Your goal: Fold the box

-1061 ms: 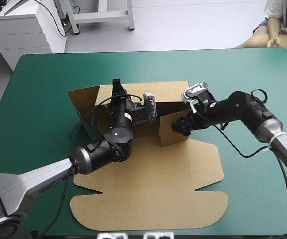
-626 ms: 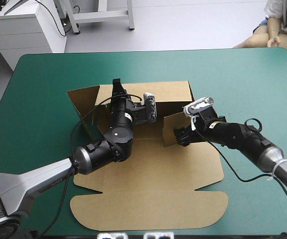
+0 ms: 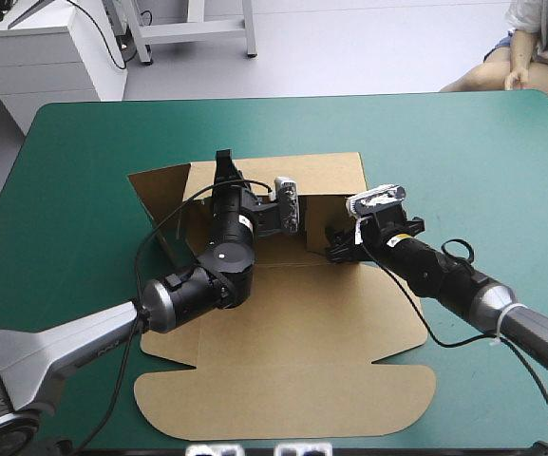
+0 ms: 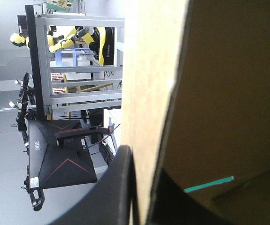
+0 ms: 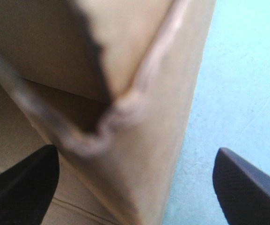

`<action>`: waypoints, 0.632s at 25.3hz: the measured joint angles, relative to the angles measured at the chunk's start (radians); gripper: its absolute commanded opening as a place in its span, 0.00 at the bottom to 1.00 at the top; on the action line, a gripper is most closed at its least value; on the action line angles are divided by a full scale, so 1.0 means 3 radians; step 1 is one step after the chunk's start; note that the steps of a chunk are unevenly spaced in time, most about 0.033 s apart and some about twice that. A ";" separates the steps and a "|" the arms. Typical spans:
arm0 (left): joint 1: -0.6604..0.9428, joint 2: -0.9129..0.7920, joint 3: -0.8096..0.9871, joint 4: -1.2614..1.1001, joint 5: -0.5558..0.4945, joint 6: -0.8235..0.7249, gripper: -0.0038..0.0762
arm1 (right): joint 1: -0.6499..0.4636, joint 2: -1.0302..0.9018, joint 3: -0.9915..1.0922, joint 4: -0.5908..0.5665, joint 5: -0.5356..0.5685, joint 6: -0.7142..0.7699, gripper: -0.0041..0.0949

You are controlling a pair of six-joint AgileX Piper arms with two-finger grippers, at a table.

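The box lies in the middle of the worktop. Its lid and front panels are flat toward the near edge and its far wall stands upright toward the far edge.

The left gripper sits on top of that wall near its left end. In the left wrist view its fingers are pinched all but together, with the board edge between them. The right gripper is at the wall's right end. Its fingers are spread wide, one to each side of the creased corner where the side flap meets the wall, and neither grips it.

The step in hand looks like raising this right side flap and squaring it against the far wall. To do it well:

- The left pinch should stay firm and upright, so the wall gives the flap something to fold against.
- The right gripper should push low, along the crease and not at the flap's free edge, so the board bends on its scored line instead of buckling.
- A slow, even sweep is best, since the corner already looks a little crushed.
- The flat base must not lift or slide toward the near edge.
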 measured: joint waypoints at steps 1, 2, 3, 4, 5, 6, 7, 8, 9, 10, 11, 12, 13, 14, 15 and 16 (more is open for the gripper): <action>0.0000 0.0000 0.0000 0.0000 0.0000 0.0000 0.04 | 0.0000 0.0007 0.0000 0.0008 0.0022 0.0000 0.84; 0.0000 0.0000 0.0000 0.0000 0.0000 0.0000 0.04 | 0.0000 0.0008 0.0000 0.0008 0.0041 0.0000 0.78; 0.0000 0.0000 0.0000 0.0000 0.0000 0.0000 0.04 | 0.0000 0.0008 0.0000 0.0016 0.0070 0.0003 0.71; 0.0000 0.0000 0.0000 0.0000 0.0000 0.0000 0.04 | 0.0000 0.0008 0.0000 0.0019 0.0086 0.0013 0.55; 0.0000 0.0000 0.0000 0.0000 0.0000 0.0000 0.04 | 0.0000 -0.0008 0.0000 0.0019 0.0109 0.0045 0.33; 0.0000 0.0000 0.0000 0.0000 0.0000 0.0000 0.04 | 0.0000 -0.0030 0.0000 0.0019 0.0140 0.0063 0.02; 0.0000 0.0000 0.0000 -0.0001 0.0006 0.0000 0.04 | 0.0000 -0.0059 0.0000 0.0019 0.0181 0.0063 0.04; 0.0000 0.0000 0.0000 -0.0008 0.0025 0.0000 0.04 | -0.0004 -0.0066 0.0003 0.0019 0.0181 0.0057 0.04; 0.0000 -0.0004 0.0000 -0.0015 0.0037 0.0000 0.04 | -0.0013 -0.0073 0.0003 0.0019 0.0181 0.0045 0.04; 0.0000 -0.0006 0.0000 -0.0015 0.0053 0.0000 0.04 | -0.0013 -0.0077 0.0003 0.0019 0.0162 0.0033 0.04; 0.0000 -0.0006 0.0000 -0.0022 0.0074 0.0000 0.04 | -0.0013 -0.0077 0.0006 0.0019 0.0181 0.0033 0.04; 0.0000 -0.0011 0.0000 -0.0027 0.0078 0.0000 0.04 | -0.0013 -0.0077 0.0006 0.0019 0.0162 0.0033 0.04; 0.0000 -0.0012 0.0000 -0.0035 0.0082 0.0000 0.04 | -0.0013 -0.0077 0.0006 0.0019 0.0162 0.0033 0.04; 0.0000 -0.0014 0.0000 -0.0038 0.0082 0.0000 0.04 | -0.0013 -0.0077 0.0006 0.0019 0.0158 0.0031 0.04; 0.0000 -0.0014 0.0000 -0.0041 0.0085 0.0000 0.04 | -0.0013 -0.0077 0.0006 0.0019 0.0151 0.0023 0.04; 0.0000 -0.0014 0.0000 -0.0049 0.0086 0.0000 0.04 | -0.0013 -0.0077 0.0006 0.0019 0.0148 0.0023 0.04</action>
